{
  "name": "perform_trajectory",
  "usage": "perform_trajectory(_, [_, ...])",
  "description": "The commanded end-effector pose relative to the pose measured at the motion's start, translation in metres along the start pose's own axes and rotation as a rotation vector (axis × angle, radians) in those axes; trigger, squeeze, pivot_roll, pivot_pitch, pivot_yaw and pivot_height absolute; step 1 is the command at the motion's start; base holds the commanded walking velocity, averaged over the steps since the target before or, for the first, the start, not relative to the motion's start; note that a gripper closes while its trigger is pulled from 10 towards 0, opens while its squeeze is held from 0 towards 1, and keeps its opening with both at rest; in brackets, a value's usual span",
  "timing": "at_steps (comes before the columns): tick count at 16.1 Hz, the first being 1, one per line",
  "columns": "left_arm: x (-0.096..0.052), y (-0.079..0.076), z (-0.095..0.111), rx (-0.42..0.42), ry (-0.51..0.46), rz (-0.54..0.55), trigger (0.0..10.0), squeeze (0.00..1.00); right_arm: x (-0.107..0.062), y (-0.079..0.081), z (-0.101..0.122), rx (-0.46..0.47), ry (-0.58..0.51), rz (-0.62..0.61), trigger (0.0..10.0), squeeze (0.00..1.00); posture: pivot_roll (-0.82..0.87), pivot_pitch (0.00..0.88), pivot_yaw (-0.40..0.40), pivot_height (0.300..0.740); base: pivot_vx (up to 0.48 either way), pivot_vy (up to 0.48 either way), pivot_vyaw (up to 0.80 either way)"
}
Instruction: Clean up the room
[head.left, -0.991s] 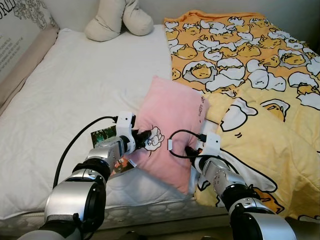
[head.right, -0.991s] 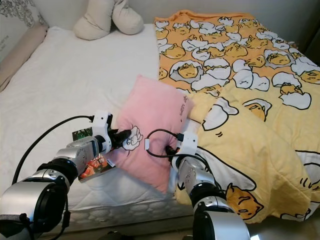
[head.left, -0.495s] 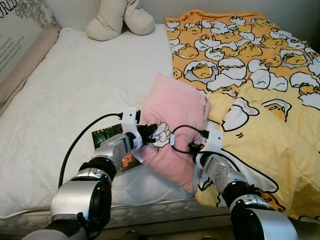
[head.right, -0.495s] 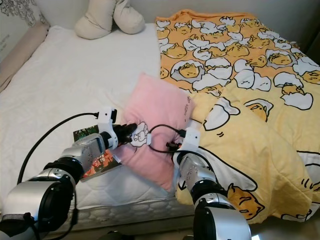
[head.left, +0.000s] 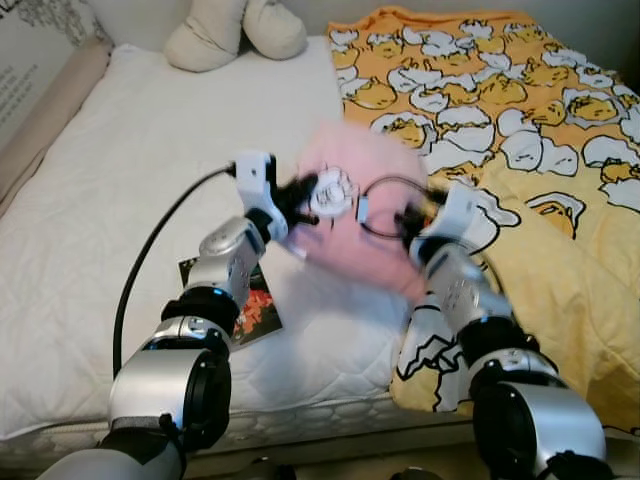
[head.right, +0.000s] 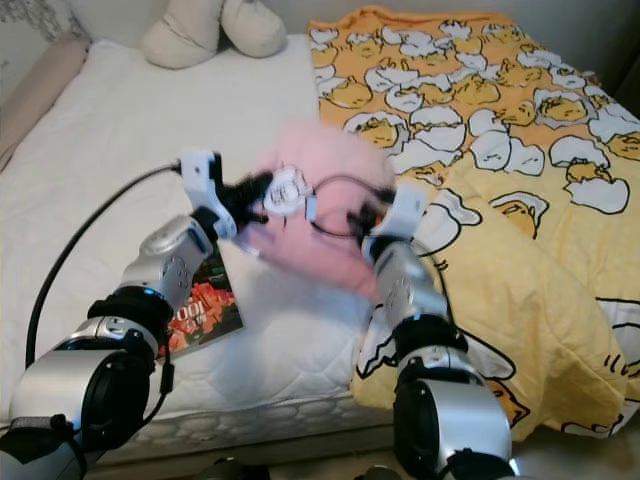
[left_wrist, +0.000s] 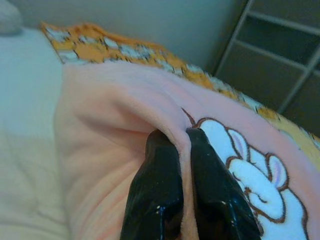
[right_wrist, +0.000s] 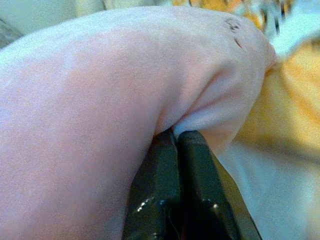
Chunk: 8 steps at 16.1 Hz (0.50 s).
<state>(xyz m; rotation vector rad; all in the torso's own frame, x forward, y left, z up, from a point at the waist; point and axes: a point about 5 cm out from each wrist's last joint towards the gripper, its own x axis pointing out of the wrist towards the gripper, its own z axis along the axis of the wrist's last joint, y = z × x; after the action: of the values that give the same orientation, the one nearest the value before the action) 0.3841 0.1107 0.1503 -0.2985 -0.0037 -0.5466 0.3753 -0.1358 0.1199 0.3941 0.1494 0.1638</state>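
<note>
Grippers (left_wrist: 181, 137) (right_wrist: 178, 137) pinch pink pillow (head.left: 360, 200); no legible writing

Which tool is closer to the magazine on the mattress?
Left. The left tool grips the pink pillow just above the magazine; the right tool grips its far side.

Left gripper (left_wrist: 182, 135): two black fingers pinched together on a fold of fabric.
Held thing: soft pink fleece pillow (left_wrist: 110, 125), with a white cartoon rabbit patch (left_wrist: 245, 165) just beside the fingers.
Beyond: orange-and-white patterned blanket (left_wrist: 115, 47), white mattress (left_wrist: 25, 65), grey shelving (left_wrist: 285, 55).
</note>
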Motion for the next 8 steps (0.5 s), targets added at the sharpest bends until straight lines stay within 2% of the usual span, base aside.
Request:
perform_trajectory(1, [0.0,0.0,0.008,0.01,-0.059,0.017,0.0,0.0,0.005,0.016,0.021,-0.057,-0.084,0.068,0.0,0.0,-0.21,0.0,0.09,0.74,0.0,0.0,0.0])
perform_trajectory(4, [-0.007,0.007,0.008,0.031,-0.099,0.107,0.0,0.0,0.003,0.018,0.039,-0.155,-0.161,0.086,0.0,0.0,-0.21,0.0,0.089,0.74,0.0,0.0,0.0])
perform_trajectory(5, [-0.007,0.008,0.008,0.052,-0.094,0.116,0.0,0.0,0.003,0.018,0.041,-0.159,-0.169,0.086,0.0,0.0,-0.2,0.0,0.085,0.74,0.0,0.0,0.0])
perform_trajectory(6, [-0.008,0.008,0.009,0.077,-0.096,0.137,3.0,0.0,0.003,0.017,0.043,-0.162,-0.169,0.085,0.0,0.0,-0.2,0.0,0.084,0.74,0.0,0.0,0.0])
perform_trajectory(7, [-0.008,0.008,0.011,0.083,-0.109,0.149,9.3,0.0,0.004,0.016,0.043,-0.164,-0.166,0.083,0.0,0.0,-0.2,0.0,0.081,0.74,0.0,0.0,0.0])
perform_trajectory(8, [-0.007,0.008,0.014,0.094,-0.129,0.177,10.0,0.0,0.004,0.014,0.042,-0.167,-0.159,0.079,0.0,0.0,-0.2,0.0,0.076,0.74,0.0,0.0,0.0])
